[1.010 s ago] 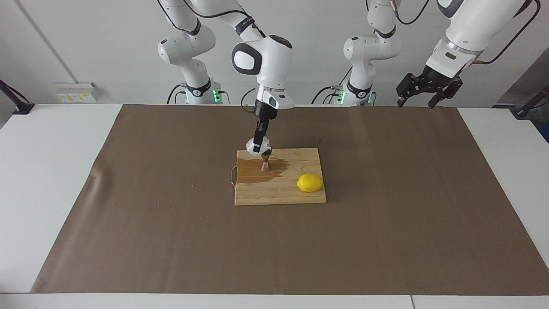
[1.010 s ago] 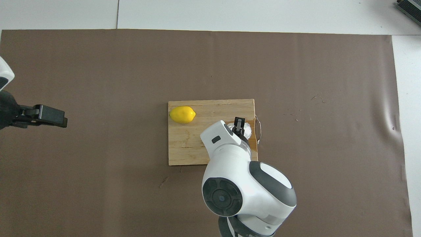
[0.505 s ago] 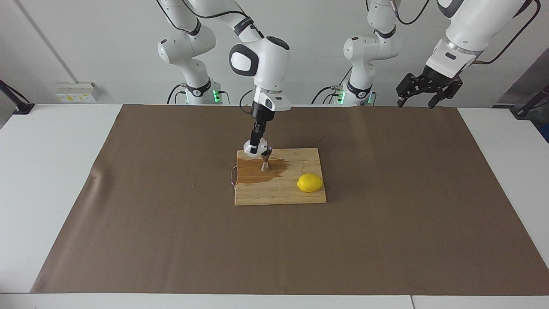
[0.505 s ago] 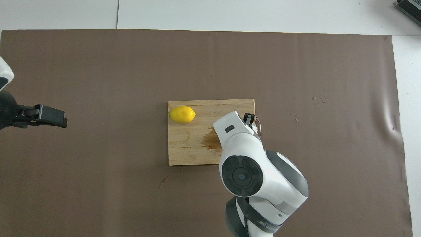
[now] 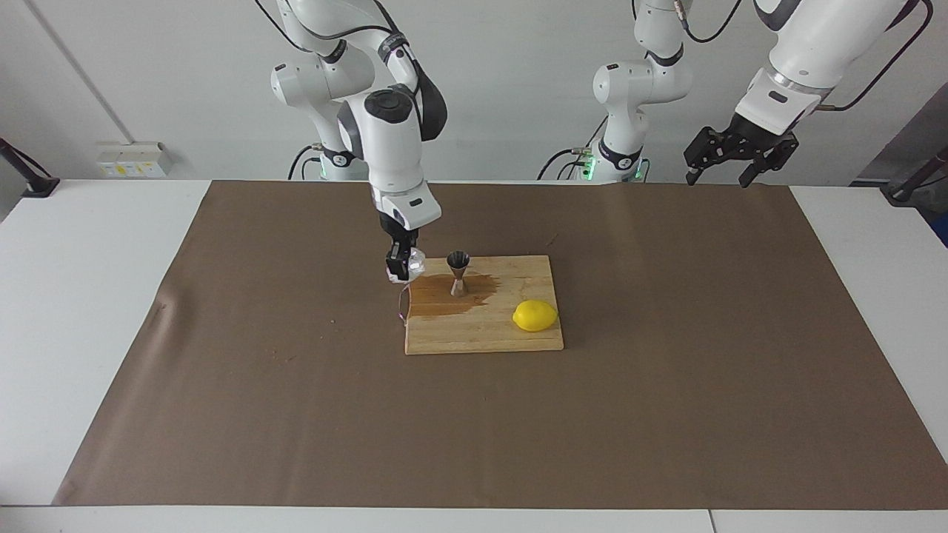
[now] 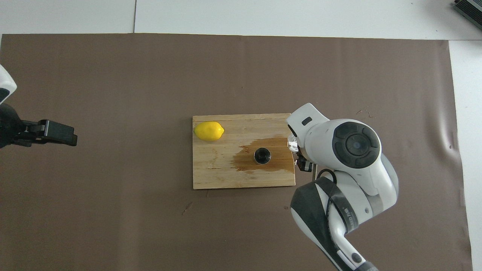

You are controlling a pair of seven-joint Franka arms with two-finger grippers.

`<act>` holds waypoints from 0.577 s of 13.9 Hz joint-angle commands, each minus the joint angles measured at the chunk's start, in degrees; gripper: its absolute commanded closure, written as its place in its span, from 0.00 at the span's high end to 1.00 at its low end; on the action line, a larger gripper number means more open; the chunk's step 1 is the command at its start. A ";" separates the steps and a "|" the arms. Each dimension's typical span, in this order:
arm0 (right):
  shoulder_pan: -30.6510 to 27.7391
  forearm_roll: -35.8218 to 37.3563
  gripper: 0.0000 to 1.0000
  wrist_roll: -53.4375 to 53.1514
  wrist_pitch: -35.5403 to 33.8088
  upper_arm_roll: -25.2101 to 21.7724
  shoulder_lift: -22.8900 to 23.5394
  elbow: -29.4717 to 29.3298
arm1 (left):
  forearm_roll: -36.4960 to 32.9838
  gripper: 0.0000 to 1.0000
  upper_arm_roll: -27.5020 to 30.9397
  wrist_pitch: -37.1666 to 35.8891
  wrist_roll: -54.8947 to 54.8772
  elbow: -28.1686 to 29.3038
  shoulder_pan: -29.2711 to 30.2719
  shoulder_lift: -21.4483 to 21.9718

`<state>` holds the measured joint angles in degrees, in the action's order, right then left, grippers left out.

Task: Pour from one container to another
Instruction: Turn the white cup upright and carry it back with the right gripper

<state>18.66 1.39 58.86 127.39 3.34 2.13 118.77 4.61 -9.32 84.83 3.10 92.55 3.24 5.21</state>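
While holding glass cup point(image 5: 415, 260) | right end effector point(image 5: 401, 268) beside jigger point(image 5: 458, 273)

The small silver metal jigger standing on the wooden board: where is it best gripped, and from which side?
Probably at the narrow waist of the silver hourglass-shaped metal jigger, fingers coming level from the side. It stands upright, its cones widen above and below, and the board is wet around its foot.

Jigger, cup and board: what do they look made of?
Jigger: polished metal, going by its silver sheen and dark mirrored bowl. Cup, held in the right hand: likely clear glass, since it looks whitish and see-through, though plastic is possible. Board: pale unfinished wood with visible grain and a dark wet stain.
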 commanded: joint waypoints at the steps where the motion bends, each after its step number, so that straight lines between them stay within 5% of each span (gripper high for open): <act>1: -6.07 -10.74 0.00 13.59 -0.13 0.71 -0.55 1.98 | 0.66 1.00 0.62 -0.63 -0.64 0.61 -0.43 0.86; 8: -22.33 -36.61 0.00 50.43 -0.57 0.62 -0.90 8.48 | 0.66 1.00 0.62 -0.63 -0.55 0.53 -0.43 0.86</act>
<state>-0.12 -30.82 102.07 127.36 3.14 2.18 124.76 4.61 -9.32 84.81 3.10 92.55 3.24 5.21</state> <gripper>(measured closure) 0.493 0.000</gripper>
